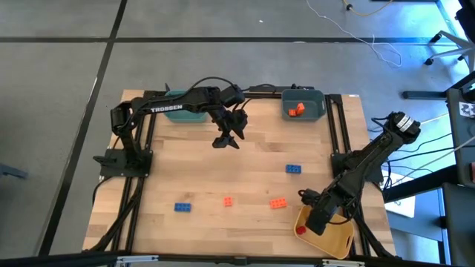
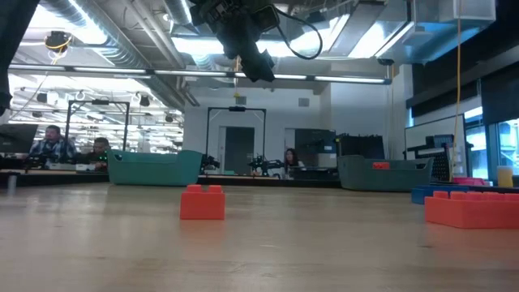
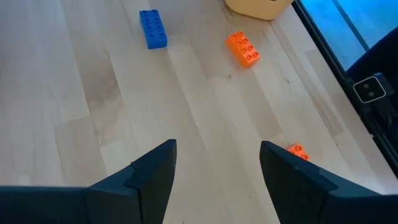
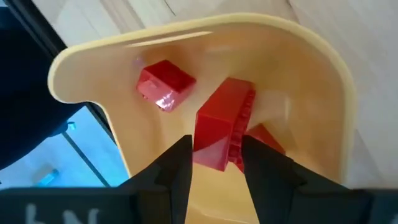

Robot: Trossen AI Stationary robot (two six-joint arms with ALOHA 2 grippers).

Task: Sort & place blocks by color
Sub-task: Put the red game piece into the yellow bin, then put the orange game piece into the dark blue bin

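Observation:
My right gripper (image 1: pixel 312 222) hangs over the yellow bin (image 1: pixel 335 239) at the near right, shut on a red block (image 4: pixel 221 130). Two more red blocks (image 4: pixel 165 84) lie on the bin's floor. My left gripper (image 1: pixel 226 141) hovers open above the table's far middle with nothing between its fingers (image 3: pixel 155 177). On the wood lie two blue blocks (image 1: pixel 293 169), (image 1: pixel 182 207) and two orange blocks (image 1: pixel 228 201), (image 1: pixel 277 203). Orange blocks (image 1: pixel 297 110) sit in the grey-blue bin (image 1: pixel 315 96). My right gripper pinches the oblong red block between its two fingers, one finger on a smooth side (image 4: pixel 200 146) and the other on the studded face (image 4: pixel 239 140). The fingers point steeply down into the yellow bin. The block's far end sticks out past the fingertips, tilted; whether it touches the bin floor I cannot tell.
A teal bin (image 1: pixel 182 113) stands at the far left, beside the left arm's base. The black frame rails (image 1: pixel 338 133) run along both table sides. In the low view, people sit at desks beyond the table.

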